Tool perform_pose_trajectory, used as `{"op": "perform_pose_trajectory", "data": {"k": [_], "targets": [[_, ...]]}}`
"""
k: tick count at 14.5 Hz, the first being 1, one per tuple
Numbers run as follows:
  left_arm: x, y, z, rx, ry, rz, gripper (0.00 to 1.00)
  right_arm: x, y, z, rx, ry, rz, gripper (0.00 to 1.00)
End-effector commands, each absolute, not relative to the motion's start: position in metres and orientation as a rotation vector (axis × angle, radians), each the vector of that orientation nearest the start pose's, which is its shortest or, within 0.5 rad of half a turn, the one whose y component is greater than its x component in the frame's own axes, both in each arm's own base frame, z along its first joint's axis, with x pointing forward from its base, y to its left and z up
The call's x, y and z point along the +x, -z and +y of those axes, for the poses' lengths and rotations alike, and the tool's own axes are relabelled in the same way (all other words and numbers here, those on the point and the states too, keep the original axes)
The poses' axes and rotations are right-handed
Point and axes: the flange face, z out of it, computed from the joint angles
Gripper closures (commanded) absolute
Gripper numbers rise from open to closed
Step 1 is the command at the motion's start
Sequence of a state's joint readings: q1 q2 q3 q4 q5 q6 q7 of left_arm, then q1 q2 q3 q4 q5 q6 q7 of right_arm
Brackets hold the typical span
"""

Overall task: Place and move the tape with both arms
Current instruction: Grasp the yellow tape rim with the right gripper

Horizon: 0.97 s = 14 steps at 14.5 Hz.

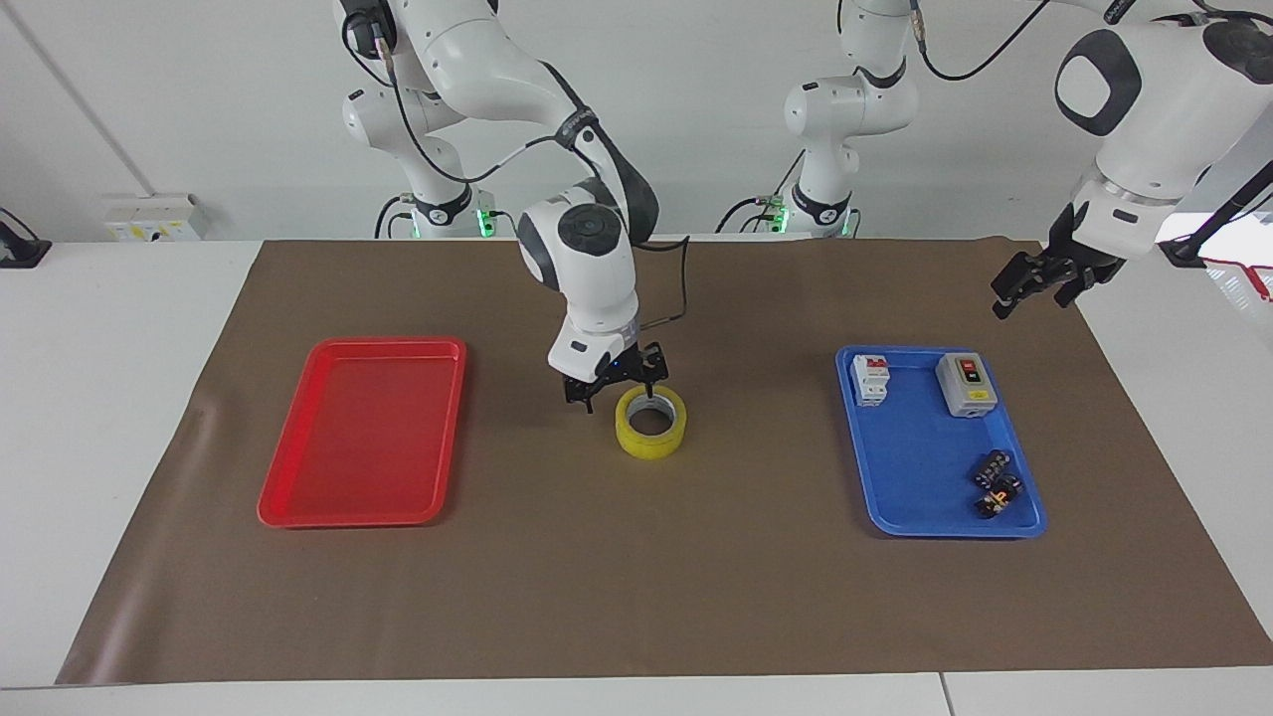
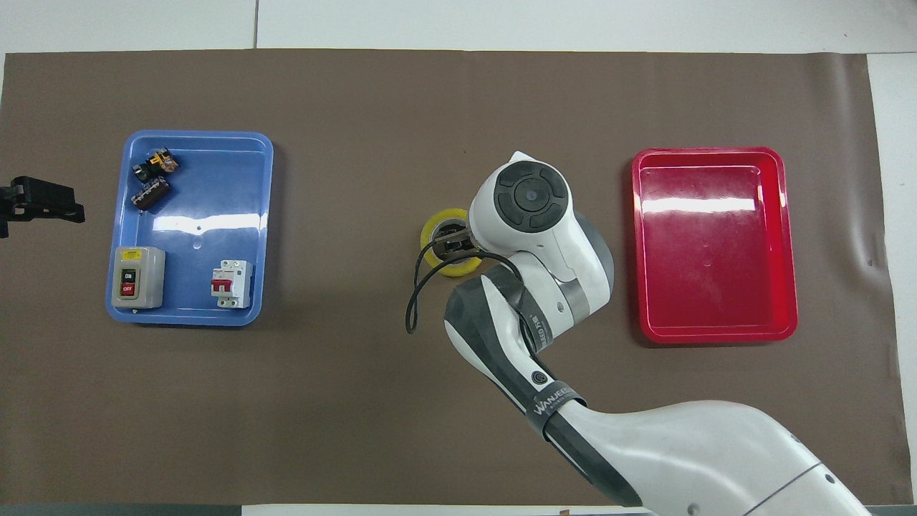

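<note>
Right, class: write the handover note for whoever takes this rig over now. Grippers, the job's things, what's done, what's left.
Right gripper: open, still above the tape and coming down, one finger over the core hole; not gripping yet.
Left gripper: open, empty, raised off the blue tray's corner; waiting.
Tape: flat on the brown mat, mid-table between both trays.
Red tray: holds nothing.
Done: tape sits mid-table.
Left: grip and lift it, probably into the red tray.
</note>
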State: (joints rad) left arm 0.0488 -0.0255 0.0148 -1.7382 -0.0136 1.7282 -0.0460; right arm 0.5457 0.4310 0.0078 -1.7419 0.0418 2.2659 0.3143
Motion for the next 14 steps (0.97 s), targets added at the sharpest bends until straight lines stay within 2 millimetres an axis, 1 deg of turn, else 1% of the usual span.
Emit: {"op": "perform_pose_trajectory", "data": {"k": [1, 2, 3, 4, 5, 7, 9, 10, 11, 12, 13, 14], "targets": [[0.552, -0.577, 0.036, -3.182, -0.011, -0.165, 0.0, 0.575, -0.318, 0.347, -3.059, 0.143, -0.323, 0.0], [0.549, -0.577, 0.035, -3.181, -0.018, -0.162, 0.0, 0.575, -0.313, 0.347, -3.059, 0.147, -0.334, 0.0], [0.548, -0.578, 0.03, -3.182, -0.023, -0.147, 0.0, 0.575, -0.309, 0.347, -3.055, 0.165, -0.341, 0.0], [0.548, -0.577, 0.026, -3.182, -0.031, -0.137, 0.0, 0.572, -0.296, 0.345, -3.053, 0.173, -0.342, 0.0], [0.549, -0.577, 0.021, -3.182, -0.031, -0.123, 0.0, 0.572, -0.288, 0.342, -3.049, 0.188, -0.336, 0.0], [0.551, -0.58, 0.008, -3.182, -0.025, -0.083, 0.0, 0.573, -0.285, 0.342, -3.053, 0.178, -0.341, 0.0], [0.551, -0.579, 0.005, -3.179, -0.027, -0.073, 0.0, 0.573, -0.286, 0.342, -3.052, 0.178, -0.344, 0.01], [0.551, -0.58, 0.0, -3.179, -0.032, -0.06, 0.0, 0.572, -0.286, 0.343, -3.054, 0.173, -0.346, 0.05], [0.55, -0.58, -0.005, -3.179, -0.037, -0.046, 0.0, 0.572, -0.286, 0.343, -3.054, 0.173, -0.346, 0.12], [0.55, -0.579, -0.009, -3.179, -0.042, -0.033, 0.0, 0.572, -0.286, 0.343, -3.053, 0.175, -0.346, 0.24], [0.549, -0.58, -0.01, -3.179, -0.052, -0.03, 0.0, 0.572, -0.286, 0.343, -3.054, 0.173, -0.346, 0.49], [0.547, -0.583, -0.011, -3.178, -0.055, -0.025, 0.0, 0.571, -0.286, 0.344, -3.055, 0.164, -0.351, 0.83]]}}
